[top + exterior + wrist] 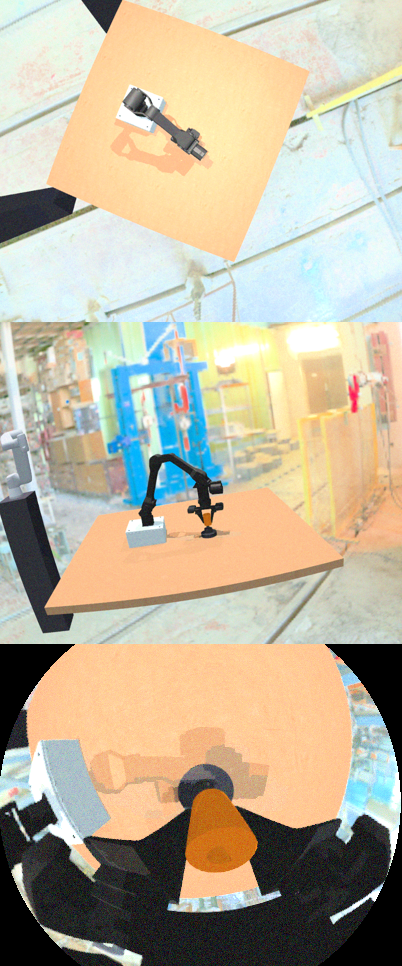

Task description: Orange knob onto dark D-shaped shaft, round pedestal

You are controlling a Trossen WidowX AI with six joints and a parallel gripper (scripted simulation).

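The orange knob [207, 519] [216, 830] is upright between the fingers of my gripper [207, 520] [212, 811], which is shut on it. The round dark pedestal [208, 534] [192, 786] stands on the table directly below the knob. In the exterior view a short dark stretch of the shaft [208, 528] shows between the knob's lower end and the pedestal, so the knob is not down against the pedestal. Whether the knob's lower end touches the shaft's top I cannot tell. The shaft's flat side is not visible. In the top view the arm hides the knob and pedestal.
The arm's white base box [136, 121] [146, 536] [72, 784] stands on the orange-tan table [214, 208] [187, 569] [150, 699], to one side of the pedestal. A dark post [30, 550] with a grey arm [21, 461] stands beyond the table's left edge in the exterior view.
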